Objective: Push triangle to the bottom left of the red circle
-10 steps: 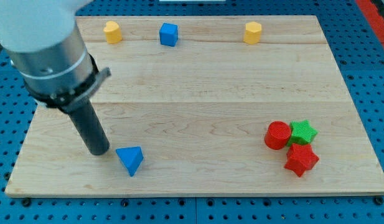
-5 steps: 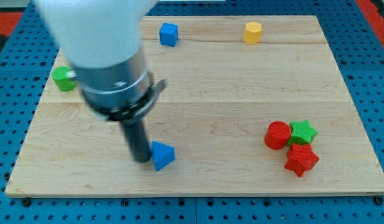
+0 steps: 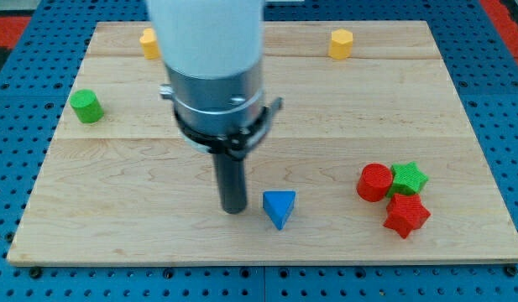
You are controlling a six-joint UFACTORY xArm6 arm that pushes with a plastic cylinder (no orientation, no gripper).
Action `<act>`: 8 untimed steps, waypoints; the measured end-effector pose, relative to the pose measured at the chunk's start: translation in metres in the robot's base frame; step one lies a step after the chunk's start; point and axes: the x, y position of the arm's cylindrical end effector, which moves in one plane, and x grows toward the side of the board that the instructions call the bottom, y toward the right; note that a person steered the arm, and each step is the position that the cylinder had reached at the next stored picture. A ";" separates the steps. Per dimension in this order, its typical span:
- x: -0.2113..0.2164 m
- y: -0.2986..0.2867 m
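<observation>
Blue triangle (image 3: 279, 207) lies on the wooden surface (image 3: 326, 126) just right of my tip (image 3: 234, 209), a narrow gap between them, well left of the red circle (image 3: 375, 182).

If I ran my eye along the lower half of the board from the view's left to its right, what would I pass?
My tip → blue triangle → red circle → then the green star and red star, roughly level.
</observation>
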 end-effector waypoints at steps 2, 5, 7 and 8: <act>0.012 0.068; 0.004 0.027; -0.027 0.065; -0.027 0.105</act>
